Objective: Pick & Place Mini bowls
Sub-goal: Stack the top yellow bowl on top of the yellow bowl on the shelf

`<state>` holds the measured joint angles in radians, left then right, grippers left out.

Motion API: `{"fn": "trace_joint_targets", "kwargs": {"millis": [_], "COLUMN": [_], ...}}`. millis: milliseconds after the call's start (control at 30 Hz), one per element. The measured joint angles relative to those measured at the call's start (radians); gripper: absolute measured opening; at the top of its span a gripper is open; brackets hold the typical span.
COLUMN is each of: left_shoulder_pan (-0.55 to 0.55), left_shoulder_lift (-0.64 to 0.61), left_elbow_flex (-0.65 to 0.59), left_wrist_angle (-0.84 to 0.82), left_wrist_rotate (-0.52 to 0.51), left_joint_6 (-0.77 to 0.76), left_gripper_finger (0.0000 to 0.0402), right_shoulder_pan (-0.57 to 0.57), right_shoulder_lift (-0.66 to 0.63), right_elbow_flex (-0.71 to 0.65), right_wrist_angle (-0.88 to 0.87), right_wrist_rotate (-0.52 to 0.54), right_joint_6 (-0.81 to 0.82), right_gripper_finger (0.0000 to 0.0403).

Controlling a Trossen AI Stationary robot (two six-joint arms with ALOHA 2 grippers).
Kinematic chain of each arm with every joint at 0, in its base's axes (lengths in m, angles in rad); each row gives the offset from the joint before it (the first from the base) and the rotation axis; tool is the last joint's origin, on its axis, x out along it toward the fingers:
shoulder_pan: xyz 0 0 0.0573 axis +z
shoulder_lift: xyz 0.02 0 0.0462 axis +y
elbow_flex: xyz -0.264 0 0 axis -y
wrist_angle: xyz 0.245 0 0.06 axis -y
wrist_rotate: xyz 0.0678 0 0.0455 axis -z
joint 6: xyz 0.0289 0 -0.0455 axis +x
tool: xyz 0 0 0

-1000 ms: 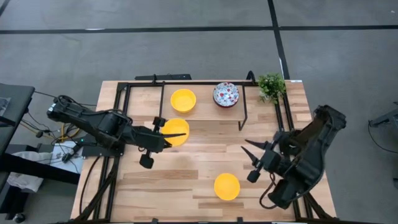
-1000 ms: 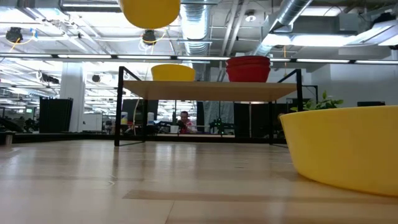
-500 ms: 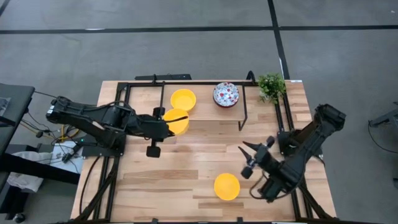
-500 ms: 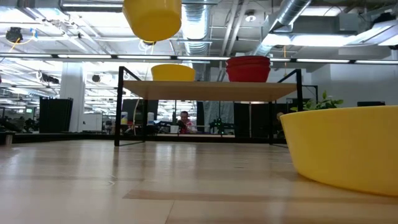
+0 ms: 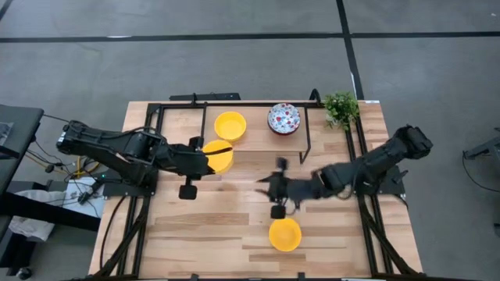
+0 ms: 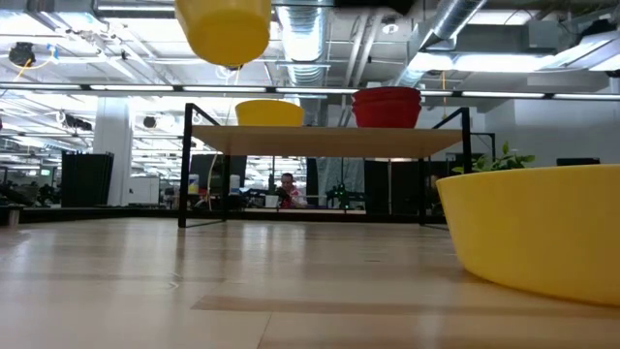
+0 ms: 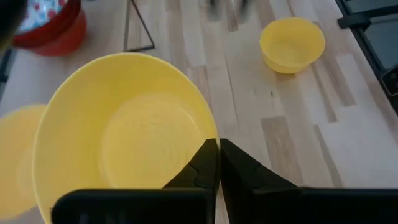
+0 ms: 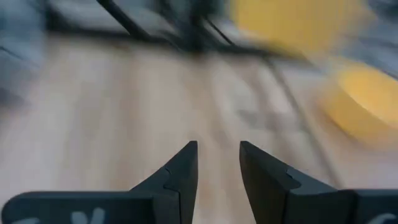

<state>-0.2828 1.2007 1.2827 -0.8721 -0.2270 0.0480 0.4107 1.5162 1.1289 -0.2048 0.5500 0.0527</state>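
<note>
The left gripper (image 5: pixel 201 155) pinches the rim of a yellow mini bowl (image 5: pixel 219 155), held up in the air just in front of the shelf rack (image 5: pixel 305 140) and beside the yellow bowl on the shelf (image 5: pixel 230 125). The right gripper (image 5: pixel 273 191), fingers spread and holding nothing, is in front of the rack, with the yellow bowl on the table (image 5: pixel 285 234) just past it and nearest this arm.

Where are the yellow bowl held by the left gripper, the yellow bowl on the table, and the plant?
Held yellow bowl (image 7: pixel 134 134): left wrist view, inner bottom.
Yellow bowl on the table (image 5: pixel 285 234): high view, centre.
Plant (image 5: pixel 341 107): high view, leaves.
</note>
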Motion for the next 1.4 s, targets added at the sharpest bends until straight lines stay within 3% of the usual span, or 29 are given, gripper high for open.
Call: {"fn": "trace_joint_targets", "kwargs": {"millis": [33,100,233,400,533,700,933,1133,1400], "left_shoulder_pan": [-0.001,-0.005,-0.006,-0.005,-0.005,-0.003,0.047,0.126,0.206], "left_shoulder_lift": [-0.009,-0.028,-0.069,-0.103,-0.101,-0.085,-0.072,-0.036,0.071], "left_elbow_flex": [0.0,0.0,0.0,0.0,0.0,0.0,0.0,0.002,0.139], "left_wrist_angle": [-0.012,-0.033,-0.051,-0.056,-0.056,-0.055,-0.047,-0.011,0.001], "left_wrist_rotate": [0.003,0.002,0.006,-0.002,-0.018,-0.026,-0.043,-0.042,-0.035], "left_joint_6": [-0.009,-0.023,-0.031,-0.03,-0.027,0.021,0.031,0.057,0.134], "left_gripper_finger": [0.001,0.0012,0.0009,0.0011,0.001,0.0011,0.0009,0.0012,0.001], "right_shoulder_pan": [-0.027,-0.066,-0.078,-0.047,0.007,0.096,0.195,0.177,0.149], "right_shoulder_lift": [0.001,0.015,0.017,-0.055,-0.149,-0.284,-0.397,-0.503,-0.663], "right_elbow_flex": [0.0,0.017,0.064,0.123,0.127,0.127,0.124,-0.072,-0.485], "right_wrist_angle": [0.096,0.241,0.353,0.348,0.297,0.071,-0.173,-0.125,0.284], "right_wrist_rotate": [-0.109,-0.223,-0.226,-0.23,-0.237,-0.236,-0.083,-0.078,-0.076], "right_joint_6": [-0.038,-0.059,-0.085,-0.002,0.044,0.103,0.064,0.103,0.117], "right_gripper_finger": [0.0109,0.0109,0.0109,0.0109,0.0109,0.0109,0.0109,0.0109,0.0109]}}
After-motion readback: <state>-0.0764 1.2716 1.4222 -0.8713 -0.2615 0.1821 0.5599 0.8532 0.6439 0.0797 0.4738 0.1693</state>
